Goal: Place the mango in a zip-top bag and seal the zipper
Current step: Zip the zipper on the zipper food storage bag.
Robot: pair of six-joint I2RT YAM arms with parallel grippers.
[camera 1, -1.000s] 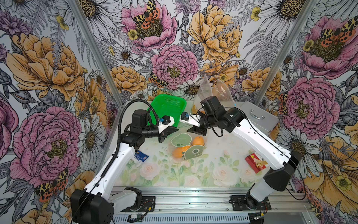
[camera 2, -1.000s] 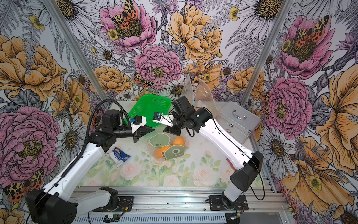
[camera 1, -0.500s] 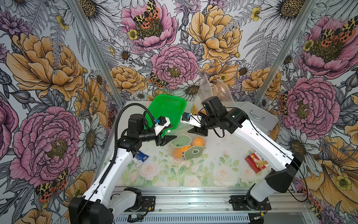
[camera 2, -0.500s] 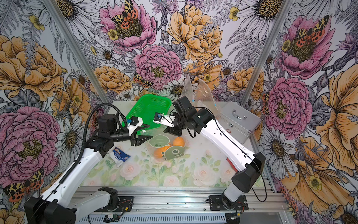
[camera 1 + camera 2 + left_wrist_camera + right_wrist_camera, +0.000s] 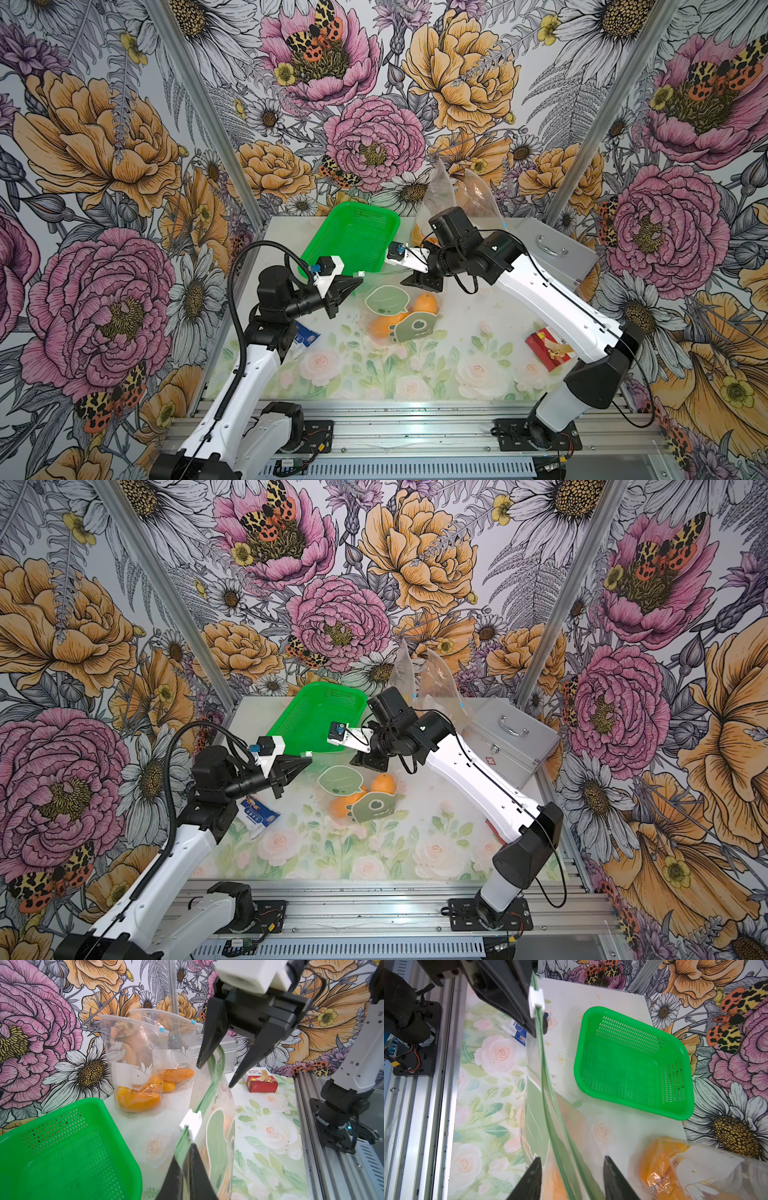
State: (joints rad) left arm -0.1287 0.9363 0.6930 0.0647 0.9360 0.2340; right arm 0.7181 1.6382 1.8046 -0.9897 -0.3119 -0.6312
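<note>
Carrying everything is the white table [image 5: 457,361] with its pale rose-printed surface, and both white-and-black arms reach in over it from the near rail. Toward the back left sits a bright green perforated plastic basket [image 5: 353,237]. At the back right lies a silver metal case with a handle [image 5: 557,253].

Near the table's middle, just in front of the basket, is the clear zip-top bag printed with green cartoon shapes [image 5: 386,299]. Its body rests on the table and its zipper edge is raised between the two arms. Two further clear bags holding orange fruit [image 5: 135,1076] stand against the back wall. A red cardboard bandage box [image 5: 548,347] lies beside the right arm, and a blue-and-white packet [image 5: 305,336] lies under the left arm.

Two orange mangoes [image 5: 424,302] show through the printed bag's wall, side by side inside it.

The left fingers [image 5: 347,286] are pressed together, clamped on the bag's green zipper strip [image 5: 181,1148]. The small white slider [image 5: 191,1124] sits just beyond their tips. Past the slider the strip parts into two green lines. The right fingers [image 5: 613,1182] stand apart, one on each side of those lines, not pinching them.
</note>
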